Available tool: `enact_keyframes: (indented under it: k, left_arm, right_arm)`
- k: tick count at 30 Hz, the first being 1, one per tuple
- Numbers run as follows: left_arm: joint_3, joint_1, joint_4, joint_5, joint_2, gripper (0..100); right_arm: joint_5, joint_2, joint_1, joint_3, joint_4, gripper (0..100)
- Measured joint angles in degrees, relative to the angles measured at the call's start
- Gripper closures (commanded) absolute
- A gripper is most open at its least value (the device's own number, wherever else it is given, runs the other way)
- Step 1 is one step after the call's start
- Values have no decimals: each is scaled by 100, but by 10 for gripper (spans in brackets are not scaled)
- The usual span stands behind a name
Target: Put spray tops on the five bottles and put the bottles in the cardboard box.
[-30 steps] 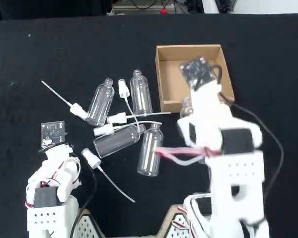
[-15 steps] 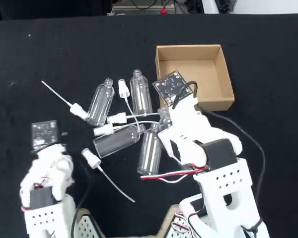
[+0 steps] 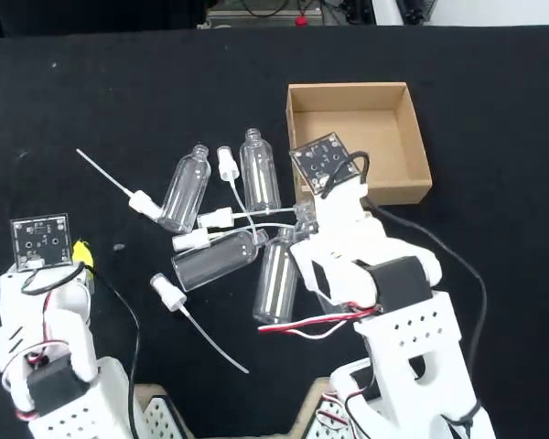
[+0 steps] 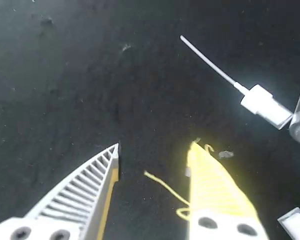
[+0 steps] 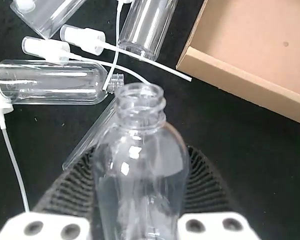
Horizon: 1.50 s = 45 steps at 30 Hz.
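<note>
Right fingers (image 5: pixel 70 192) clasp an uncapped bottle (image 5: pixel 139 140) near the cardboard box (image 5: pixel 250 45).
Left fingers (image 4: pixel 210 182) wide apart above the table (image 4: pixel 65 75).

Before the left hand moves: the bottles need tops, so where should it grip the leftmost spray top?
Take the spray top by its white head, from above, squeezing across its width. It lies flat with its thin tube trailing away, too slender to hold, and a bottle crowds its other end.

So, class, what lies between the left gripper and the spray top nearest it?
Bare black table, with one small fleck, lies between the left gripper and that spray top, as the left wrist view shows.
</note>
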Motion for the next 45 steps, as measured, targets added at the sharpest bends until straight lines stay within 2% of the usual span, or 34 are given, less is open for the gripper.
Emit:
enact_keyframes:
  k: [6, 11, 15, 19, 22, 25, 37, 41, 45]
  left_arm:
    - [-791, 18, 800, 0, 1081, 760]
    - [-1670, 853, 1424, 176, 3270, 761]
    - [-2435, 1837, 1943, 914, 5055, 759]
    - [-2664, 2268, 1978, 2207, 6092, 759]
    - [-2664, 2409, 1811, 3314, 6330, 759]
    - [-2576, 2593, 1495, 3903, 6365, 758]
    - [-1336, 2699, -281, 4229, 6426, 758]
    - [-1108, 2796, -633, 4686, 6435, 761]
    - [-985, 3147, -703, 4782, 6435, 762]
  right_arm:
    - [0, 0, 0, 220, -229, 939]
    - [0, 0, 0, 220, -237, 940]
    - [0, 0, -9, 229, -237, 940]
    - [0, 0, -9, 396, -255, 939]
    - [0, 0, -9, 404, -255, 939]
    - [0, 0, -9, 404, -255, 939]
    - [0, 0, -9, 404, -264, 939]
    - [0, 0, -9, 404, -264, 939]
    - [0, 0, -9, 404, -264, 939]
